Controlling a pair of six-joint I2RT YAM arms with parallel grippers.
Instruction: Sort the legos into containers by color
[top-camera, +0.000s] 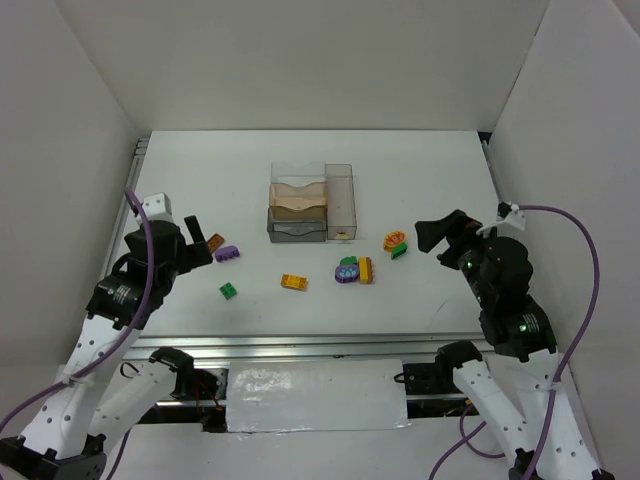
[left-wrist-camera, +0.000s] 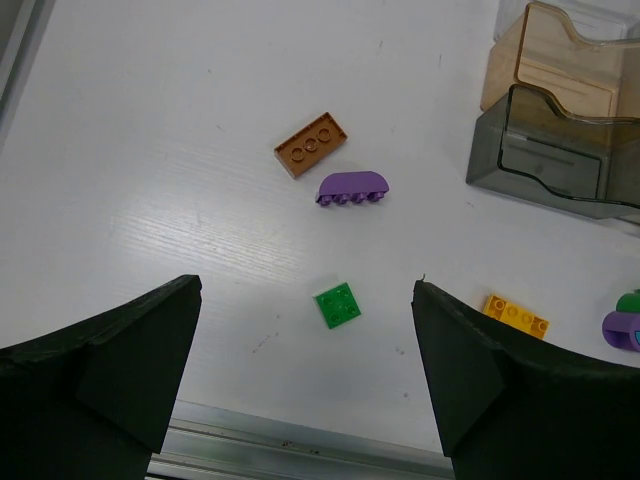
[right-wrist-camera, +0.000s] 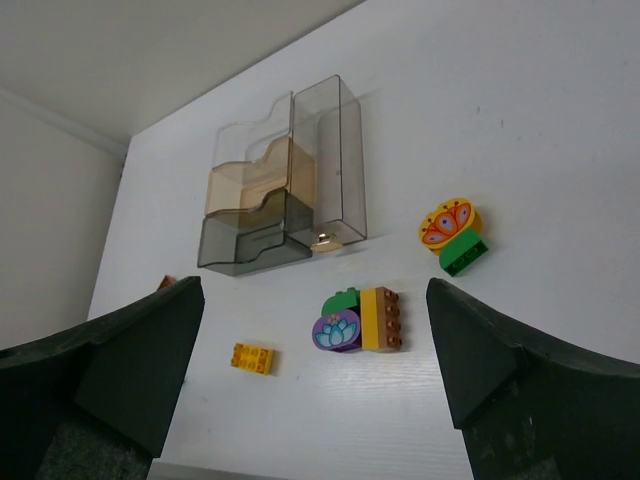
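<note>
The clear tan and grey containers (top-camera: 310, 205) stand mid-table, also in the left wrist view (left-wrist-camera: 560, 130) and the right wrist view (right-wrist-camera: 280, 195). Legos lie in front: an orange-brown brick (left-wrist-camera: 311, 144), a purple brick (left-wrist-camera: 353, 188), a green square brick (left-wrist-camera: 338, 305), a yellow brick (right-wrist-camera: 252, 357), a purple-and-green round piece (right-wrist-camera: 337, 322) beside a yellow-brown brick (right-wrist-camera: 380, 318), and an orange flower piece on a green brick (right-wrist-camera: 455, 232). My left gripper (left-wrist-camera: 305, 390) is open, hovering just left of the orange-brown brick. My right gripper (right-wrist-camera: 315, 390) is open, to the right of the flower piece.
White walls enclose the table on the left, back and right. A metal rail (top-camera: 300, 345) runs along the near edge. Purple cables (top-camera: 570, 215) trail from both arms.
</note>
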